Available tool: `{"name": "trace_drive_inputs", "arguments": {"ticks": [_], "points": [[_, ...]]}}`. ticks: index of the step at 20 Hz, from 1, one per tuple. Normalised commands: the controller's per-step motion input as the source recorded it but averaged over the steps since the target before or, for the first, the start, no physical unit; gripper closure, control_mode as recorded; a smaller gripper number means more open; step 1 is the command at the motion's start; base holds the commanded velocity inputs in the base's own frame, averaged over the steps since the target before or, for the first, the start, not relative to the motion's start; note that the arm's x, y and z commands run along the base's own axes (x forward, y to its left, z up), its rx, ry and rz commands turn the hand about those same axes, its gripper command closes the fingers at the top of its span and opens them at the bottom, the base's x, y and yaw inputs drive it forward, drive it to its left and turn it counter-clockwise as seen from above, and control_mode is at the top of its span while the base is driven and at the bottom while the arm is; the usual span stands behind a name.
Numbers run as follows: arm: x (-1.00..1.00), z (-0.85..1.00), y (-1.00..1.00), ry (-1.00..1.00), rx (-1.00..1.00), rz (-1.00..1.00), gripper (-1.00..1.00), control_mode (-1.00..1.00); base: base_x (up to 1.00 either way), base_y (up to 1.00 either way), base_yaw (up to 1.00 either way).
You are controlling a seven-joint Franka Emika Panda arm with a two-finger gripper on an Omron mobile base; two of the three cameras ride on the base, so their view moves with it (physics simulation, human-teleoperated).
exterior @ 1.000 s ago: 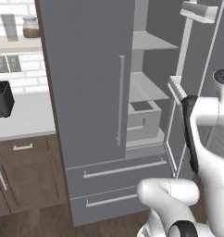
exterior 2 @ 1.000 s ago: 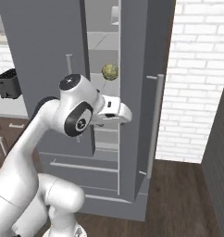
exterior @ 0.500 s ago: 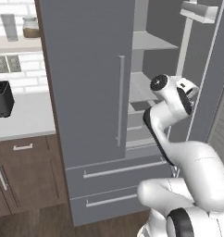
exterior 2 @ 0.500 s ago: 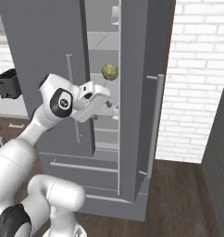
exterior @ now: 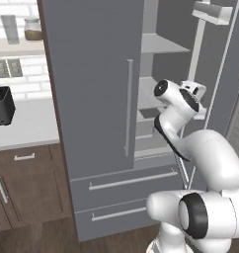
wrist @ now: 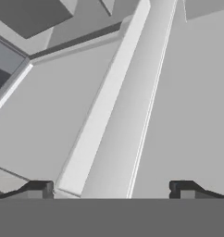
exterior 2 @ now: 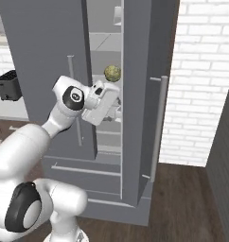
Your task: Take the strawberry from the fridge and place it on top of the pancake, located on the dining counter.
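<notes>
Strawberry: cannot make it out among the shelves from any view. Left base view: fridge [exterior: 97,99] has its left door shut and its right door swung open; the arm reaches into the opening at mid-shelf height. Right base view: gripper [exterior 2: 117,108] is inside the gap, just below a yellowish-green lumpy ball [exterior 2: 112,72] on a shelf. Hand view: fingertips [wrist: 40,189] spread wide, nothing between them, facing pale grey shelf edges.

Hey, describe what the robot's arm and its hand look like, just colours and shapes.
The arm is glossy white, built of rounded, bulbous segments with dark round caps at the joints. The hand is a blocky white piece ending in two small dark square fingertips. No cables are visible.
</notes>
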Motion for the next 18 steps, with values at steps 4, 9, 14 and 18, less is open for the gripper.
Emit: {"name": "trace_drive_inputs", "arguments": {"ticks": [4,9,14,18], "points": [[0.05,0.0,-0.57,0.14,-0.05,0.0,-1.0,-1.0,0.0,0.0,0.0],[0.0,0.0,-0.65,0.09,0.0,0.0,-1.0,-1.0,0.0,0.0,0.0],[0.0,0.06,-0.2,0.04,0.0,0.0,-1.0,-1.0,0.0,0.0,0.0],[0.0,0.0,0.0,-0.01,0.0,0.02,-1.0,-1.0,0.0,0.0,0.0]]}}
